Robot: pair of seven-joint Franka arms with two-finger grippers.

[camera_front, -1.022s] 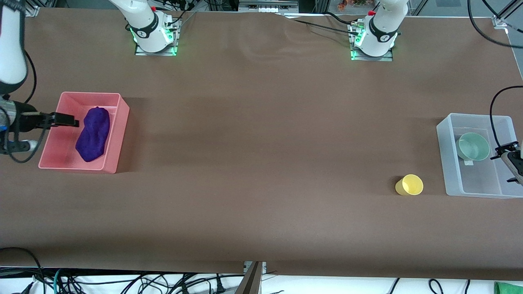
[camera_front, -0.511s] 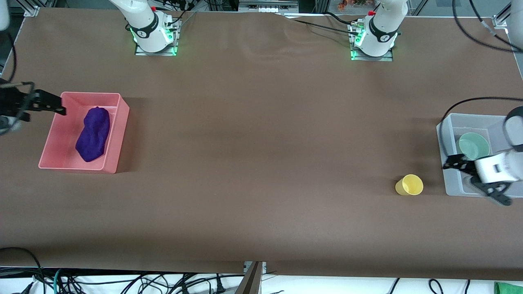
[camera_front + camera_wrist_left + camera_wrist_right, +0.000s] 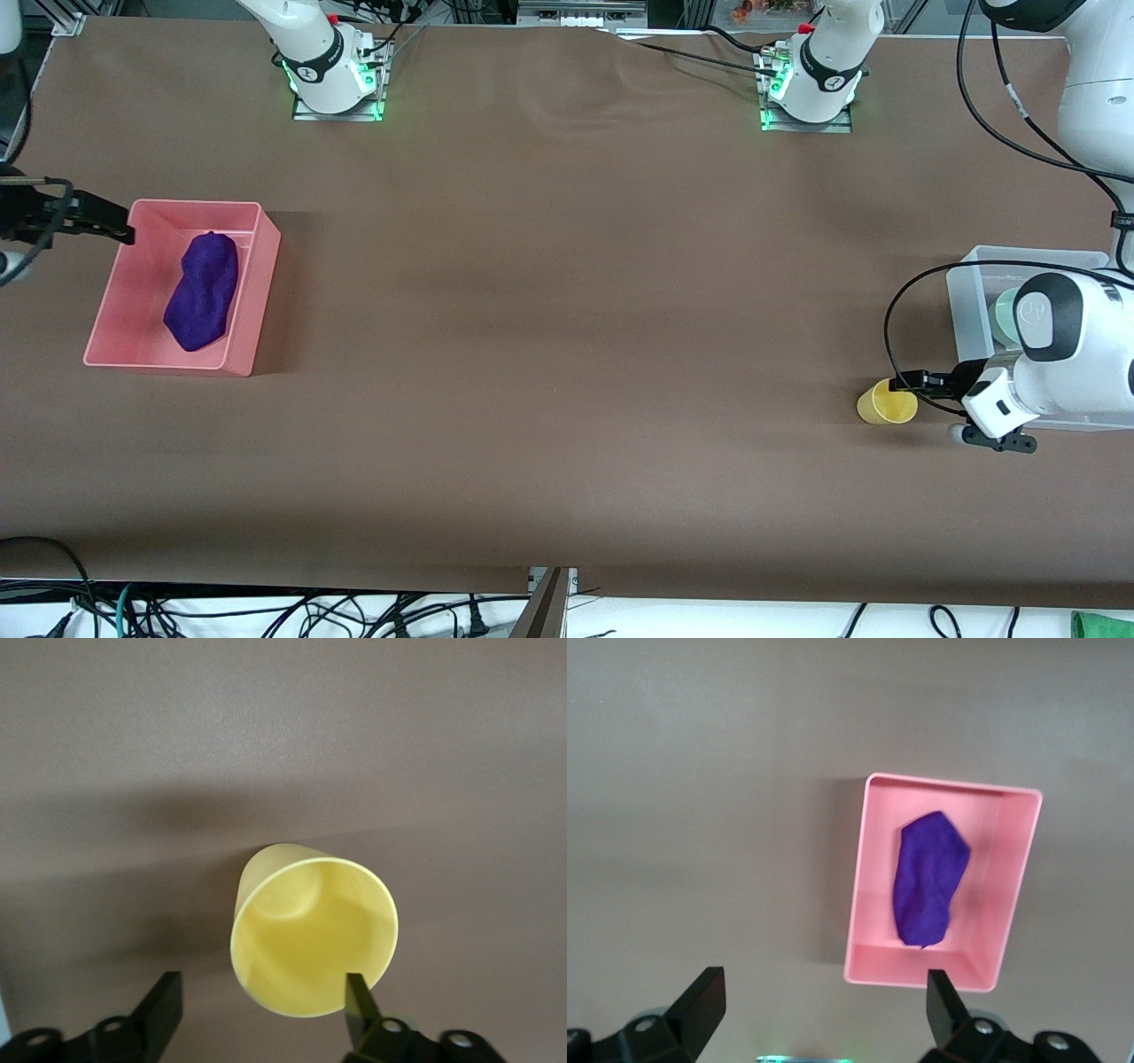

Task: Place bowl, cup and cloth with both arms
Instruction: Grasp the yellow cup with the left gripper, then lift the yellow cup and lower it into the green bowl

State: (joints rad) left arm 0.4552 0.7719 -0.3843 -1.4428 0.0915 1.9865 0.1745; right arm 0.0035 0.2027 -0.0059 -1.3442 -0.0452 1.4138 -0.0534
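Note:
The yellow cup (image 3: 887,402) stands on the brown table, mouth up, and is near the middle of the left wrist view (image 3: 312,939). My left gripper (image 3: 911,384) is open beside the cup's rim, reaching from the clear bin's side; its fingers (image 3: 359,1001) stand either side of the rim's near edge, gripper (image 3: 261,1010). The mint-green bowl (image 3: 1002,310) lies in the clear bin (image 3: 966,288), mostly hidden by the left arm. The purple cloth (image 3: 202,291) lies in the pink bin (image 3: 260,266), also in the right wrist view (image 3: 928,877). My right gripper (image 3: 111,229) is open and empty, up beside that bin's corner (image 3: 822,1001).
The pink bin (image 3: 1010,895) sits at the right arm's end of the table, the clear bin at the left arm's end. Both arm bases (image 3: 332,75) stand at the table's edge farthest from the front camera. Black cables loop over the clear bin.
My left arm has swung out from over the clear bin to the yellow cup. My right gripper has drawn back from over the pink bin to outside its corner.

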